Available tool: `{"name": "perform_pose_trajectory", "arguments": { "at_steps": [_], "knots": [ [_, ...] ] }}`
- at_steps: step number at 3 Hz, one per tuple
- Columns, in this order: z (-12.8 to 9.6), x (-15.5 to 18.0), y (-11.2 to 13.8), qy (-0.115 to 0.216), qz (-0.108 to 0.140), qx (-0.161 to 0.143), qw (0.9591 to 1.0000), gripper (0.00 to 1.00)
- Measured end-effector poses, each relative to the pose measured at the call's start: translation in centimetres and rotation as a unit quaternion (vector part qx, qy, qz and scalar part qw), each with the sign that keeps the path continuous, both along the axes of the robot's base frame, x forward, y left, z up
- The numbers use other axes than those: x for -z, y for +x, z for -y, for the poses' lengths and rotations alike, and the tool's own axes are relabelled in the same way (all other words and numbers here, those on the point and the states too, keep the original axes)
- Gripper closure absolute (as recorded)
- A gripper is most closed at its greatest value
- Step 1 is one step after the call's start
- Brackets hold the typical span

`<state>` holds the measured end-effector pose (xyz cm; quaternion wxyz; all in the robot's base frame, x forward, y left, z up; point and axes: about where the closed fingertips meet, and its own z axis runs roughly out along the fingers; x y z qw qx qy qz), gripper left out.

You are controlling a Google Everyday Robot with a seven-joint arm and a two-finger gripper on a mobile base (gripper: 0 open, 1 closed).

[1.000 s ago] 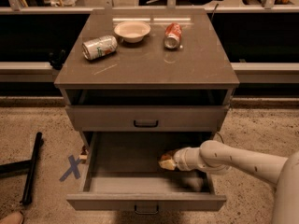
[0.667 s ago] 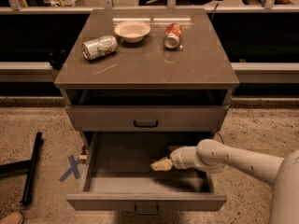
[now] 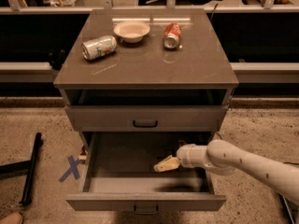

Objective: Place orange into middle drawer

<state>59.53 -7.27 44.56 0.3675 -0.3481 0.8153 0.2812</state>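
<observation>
Your pale two-finger tool (image 3: pixel 164 164), on the end of the white arm (image 3: pixel 243 164), sits low inside the open, wide grey-brown middle drawer (image 3: pixel 117 160), below the front edge of the grey-brown cabinet worktop (image 3: pixel 145 69) and toward its front right corner. The tool is open. The small round orange shows nowhere plainly, neither on the worktop nor on the bare drawer floor, so it is probably hidden at the tool. You appear to be at the placing step. The next move calls for lifting the tool out clear of the drawer walls.
</observation>
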Motion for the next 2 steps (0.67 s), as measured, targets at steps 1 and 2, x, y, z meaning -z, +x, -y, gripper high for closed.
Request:
{"name": "perform_pose_trajectory", "arguments": {
  "at_steps": [1, 2],
  "knots": [
    [3.9, -3.1, -1.4, 0.015, 0.019, 0.029, 0.9993, 0.00],
    [7.2, -5.2, -2.9, 0.027, 0.027, 0.055, 0.9978, 0.00]
  ]
}}
